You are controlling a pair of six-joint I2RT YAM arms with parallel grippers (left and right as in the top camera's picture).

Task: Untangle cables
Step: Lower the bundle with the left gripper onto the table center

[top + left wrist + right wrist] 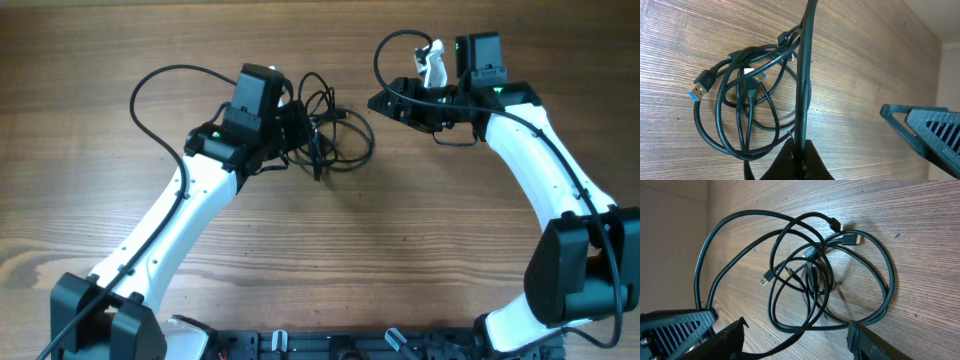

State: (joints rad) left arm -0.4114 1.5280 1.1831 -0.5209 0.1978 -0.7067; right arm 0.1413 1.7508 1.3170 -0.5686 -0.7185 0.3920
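The cables (335, 130) lie as one tangled bundle of thin black cords on the wooden table, left of centre at the back. In the left wrist view the bundle (747, 105) shows loops, a blue-tipped USB plug (698, 91) and other small plugs. My left gripper (298, 128) is at the bundle's left edge, shut (801, 149) on one cord that runs taut upward from its fingers. My right gripper (381, 102) hovers just right of the bundle, open (797, 347). The loops (815, 275) lie in front of it, and no strand lies between its spread fingers.
The left arm's own thick wire (150, 95) arcs over the table at the back left. A black rail (330, 345) runs along the front edge. The two arms face each other closely across the bundle; the left gripper's body (670, 330) shows beside my right fingers.
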